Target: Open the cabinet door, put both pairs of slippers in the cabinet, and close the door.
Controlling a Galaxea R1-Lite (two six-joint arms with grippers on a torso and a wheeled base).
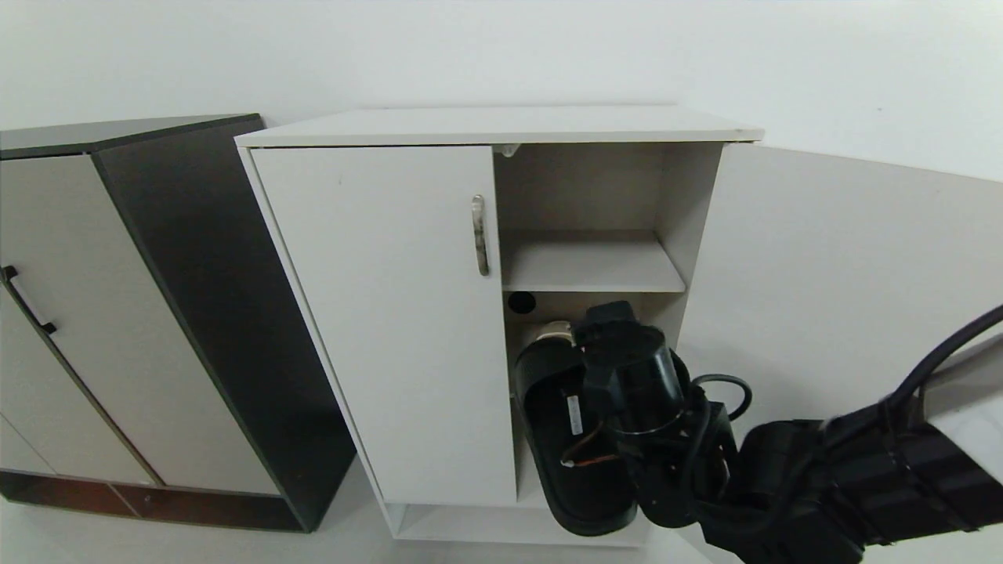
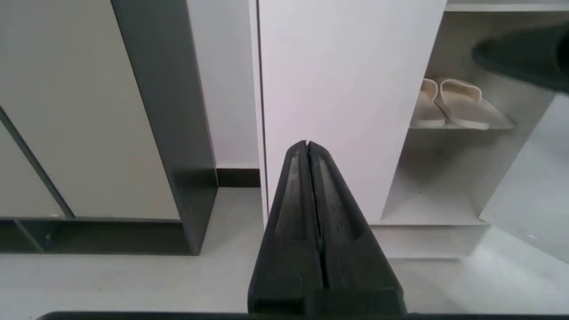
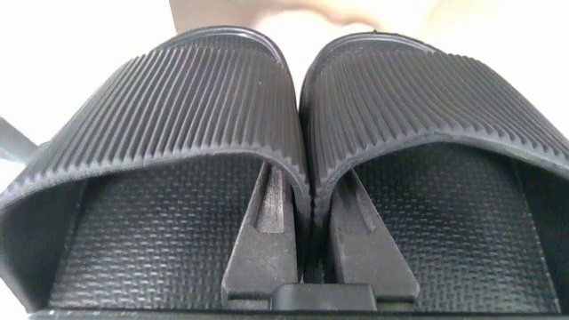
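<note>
The white cabinet (image 1: 501,125) stands with its left door (image 1: 384,313) closed and its right door (image 1: 823,258) swung wide open. My right gripper (image 3: 307,178) is shut on the pair of black slippers (image 3: 204,107), one finger inside each and the inner walls pinched together. In the head view the black slippers (image 1: 564,439) hang at the mouth of the lower compartment. A pair of beige slippers (image 2: 458,102) lies on a low shelf inside, a bit of it seen behind the black pair (image 1: 552,329). My left gripper (image 2: 308,151) is shut and empty, low in front of the closed door.
A dark grey cabinet (image 1: 196,274) with pale doors stands close against the white cabinet's left side. The upper shelf (image 1: 588,266) is bare. The open door takes up the room to the right. Light floor (image 2: 178,284) lies in front.
</note>
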